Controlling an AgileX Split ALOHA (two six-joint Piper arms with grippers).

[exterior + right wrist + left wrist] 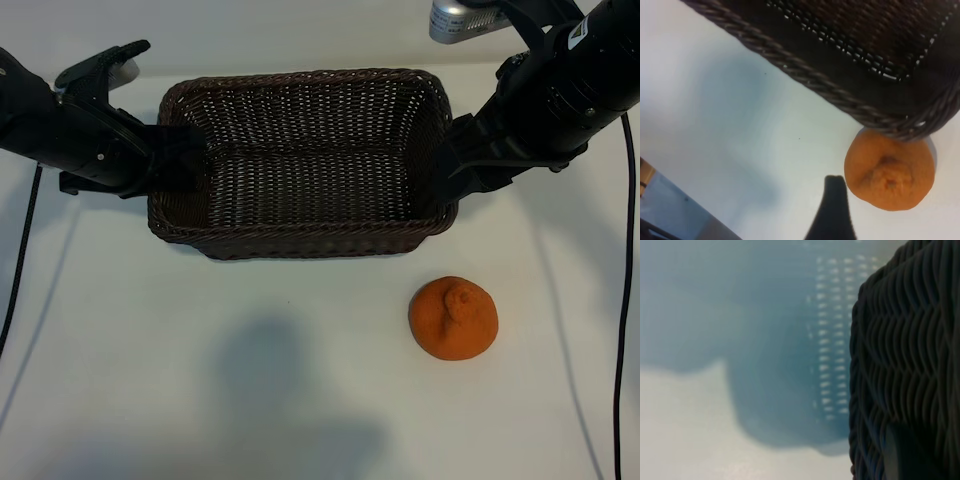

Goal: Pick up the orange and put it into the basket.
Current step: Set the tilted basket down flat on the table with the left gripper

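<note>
White tabletop, dark wicker basket (305, 160) at the back centre. Orange (453, 318) sits on the table just in front of the basket's right corner, nub up, untouched. Left gripper (178, 160) pinches the basket's left wall, moving it. Right gripper (452, 165) hangs at the right wall, jaws spread, holding nothing, probably staged to reach for the orange.
</note>
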